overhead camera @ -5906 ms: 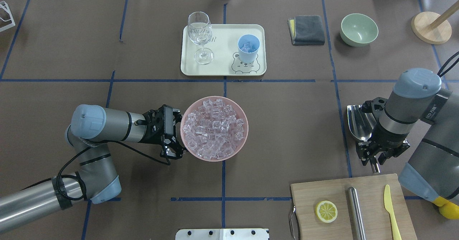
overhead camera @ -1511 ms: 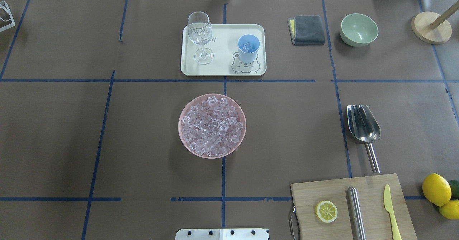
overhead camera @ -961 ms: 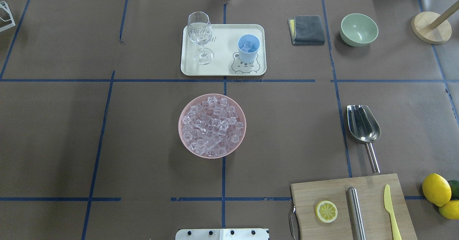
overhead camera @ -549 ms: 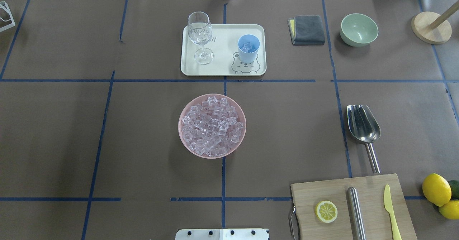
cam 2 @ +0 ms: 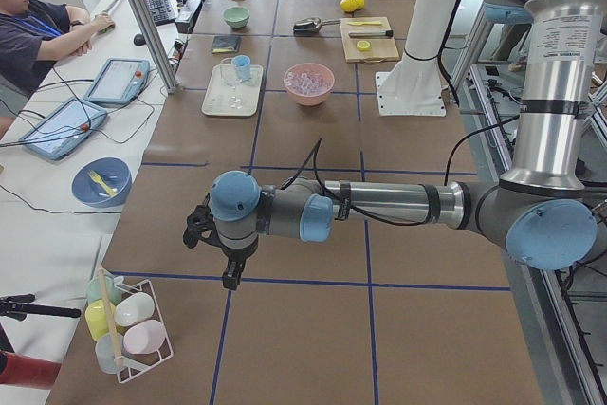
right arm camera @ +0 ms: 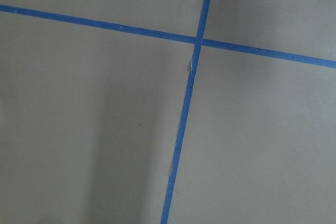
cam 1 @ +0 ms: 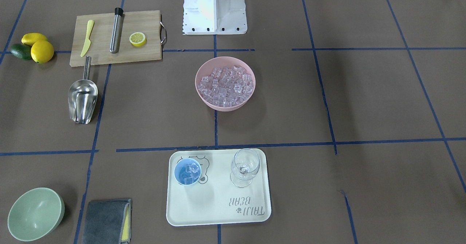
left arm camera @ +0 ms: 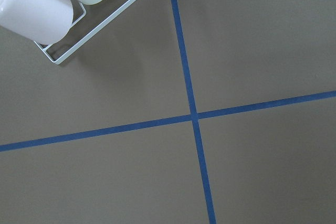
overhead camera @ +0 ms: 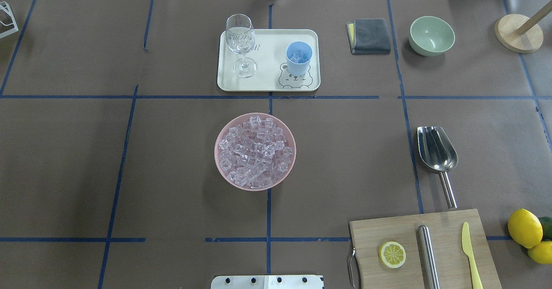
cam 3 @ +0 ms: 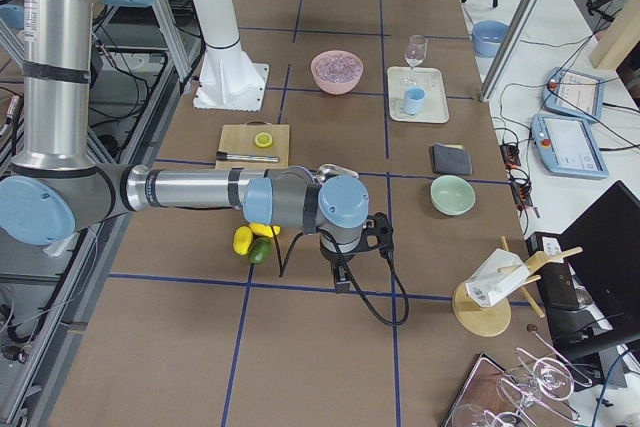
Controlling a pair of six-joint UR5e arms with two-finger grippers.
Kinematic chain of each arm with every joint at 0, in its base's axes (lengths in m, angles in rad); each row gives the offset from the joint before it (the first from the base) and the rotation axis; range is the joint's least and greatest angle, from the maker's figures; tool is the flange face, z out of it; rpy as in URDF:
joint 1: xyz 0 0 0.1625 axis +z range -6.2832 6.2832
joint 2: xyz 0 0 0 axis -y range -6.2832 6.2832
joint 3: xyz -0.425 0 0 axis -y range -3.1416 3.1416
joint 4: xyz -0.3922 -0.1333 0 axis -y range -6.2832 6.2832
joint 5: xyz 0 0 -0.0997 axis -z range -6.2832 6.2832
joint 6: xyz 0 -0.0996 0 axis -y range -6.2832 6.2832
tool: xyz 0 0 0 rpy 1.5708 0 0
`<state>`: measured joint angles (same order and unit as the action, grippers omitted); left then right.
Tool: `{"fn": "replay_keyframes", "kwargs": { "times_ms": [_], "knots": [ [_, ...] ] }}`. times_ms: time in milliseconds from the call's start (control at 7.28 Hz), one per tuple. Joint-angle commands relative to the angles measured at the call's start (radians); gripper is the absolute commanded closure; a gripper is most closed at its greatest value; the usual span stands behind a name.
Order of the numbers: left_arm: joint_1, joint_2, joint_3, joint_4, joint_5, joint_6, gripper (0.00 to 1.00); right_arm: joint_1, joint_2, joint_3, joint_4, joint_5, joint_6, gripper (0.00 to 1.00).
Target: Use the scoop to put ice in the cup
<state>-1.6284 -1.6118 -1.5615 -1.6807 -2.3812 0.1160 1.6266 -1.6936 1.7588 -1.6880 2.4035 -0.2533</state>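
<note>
Both arms at the table's ends; scoop lying free, some ice in the cup.

Nothing stands between either gripper and the task's things; the left gripper hangs over bare table near a wire rack of cups, far from the pink bowl heaped with ice; the right gripper hangs near the lemons, apart from the scoop, which lies flat with its handle end at the cutting board; farthest from both sets of fingers, the cup holds a few cubes on the tray beside the wine glass; about six seconds ago the left fingers sat at the bowl's rim and the right ones over the scoop's handle, while since half a second ago nothing has shifted; I cannot tell whether either gripper's fingers are apart or together, and neither touches anything.
</note>
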Motion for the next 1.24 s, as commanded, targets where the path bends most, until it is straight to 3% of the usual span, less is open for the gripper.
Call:
{"fn": "replay_keyframes", "kwargs": {
  "times_ms": [0, 1099],
  "knots": [
    [0.002, -0.005, -0.005, -0.001, 0.013, 0.002, 0.00, -0.001, 0.000, 0.002, 0.001, -0.001, -0.009, 0.00],
    [0.002, 0.003, -0.040, -0.001, 0.016, 0.002, 0.00, -0.001, 0.005, -0.001, 0.002, -0.001, -0.011, 0.00]
  ]
}}
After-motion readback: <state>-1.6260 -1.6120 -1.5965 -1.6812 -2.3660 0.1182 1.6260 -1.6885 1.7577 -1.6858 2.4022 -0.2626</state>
